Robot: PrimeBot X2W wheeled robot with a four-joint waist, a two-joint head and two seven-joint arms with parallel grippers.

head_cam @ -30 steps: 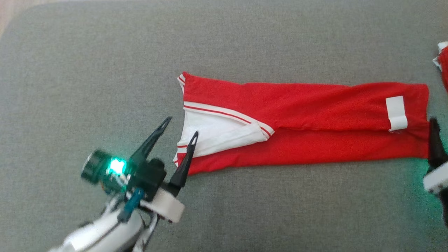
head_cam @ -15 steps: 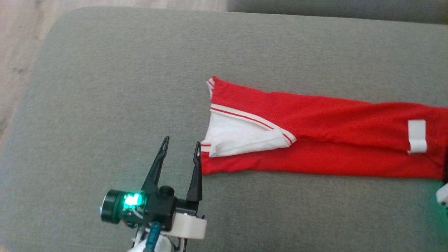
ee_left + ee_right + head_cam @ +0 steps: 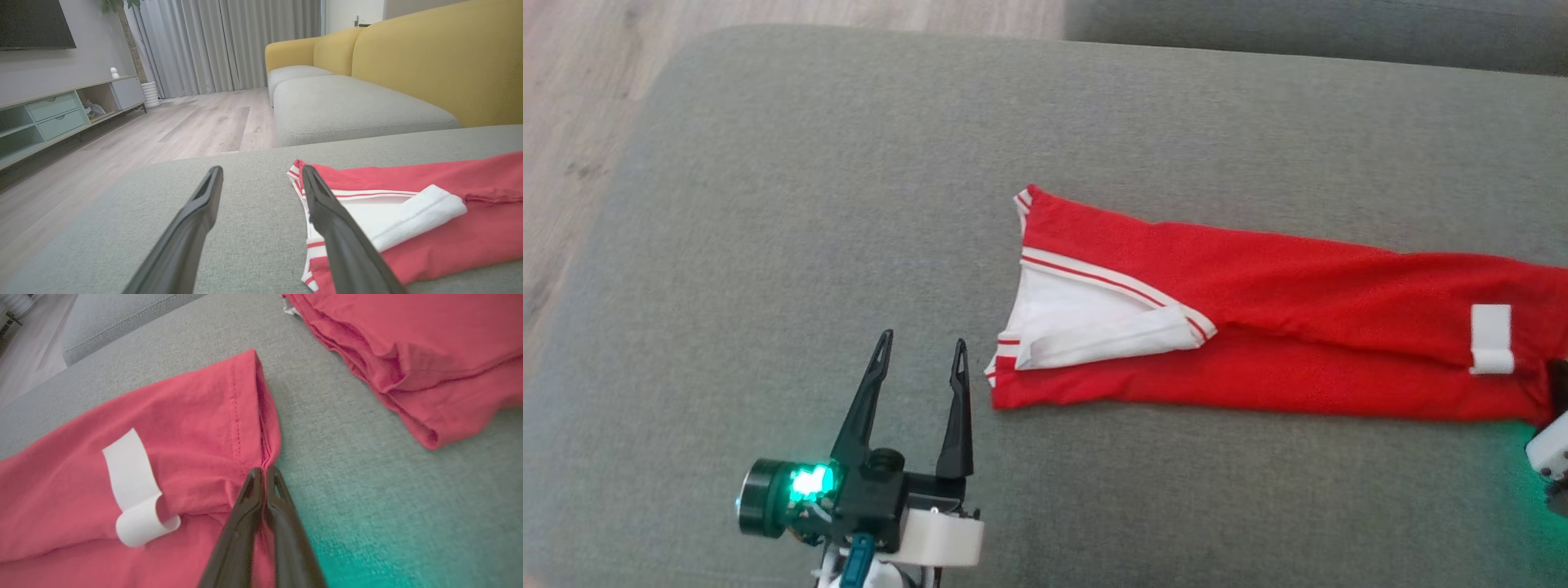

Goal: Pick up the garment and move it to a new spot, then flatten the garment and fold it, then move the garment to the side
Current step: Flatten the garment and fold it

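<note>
Head view: a grey sofa cushion spans the frame, and the red garment lies on it as a long strip from centre to right edge. At lower left the left gripper sits just beside the collar end, jaws apart. At the centre of the right wrist view, the right gripper has its jaws clamped on the garment's hem, near a white label.

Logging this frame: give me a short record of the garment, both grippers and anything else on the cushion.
surface: grey sofa cushion
garment: red, folded into a long flat strip; white collar at its left end, white label near its right end
left gripper: open, beside the collar end, holding nothing
right gripper: shut on the garment at the label end
other: second red garment, folded, lying close by
</note>
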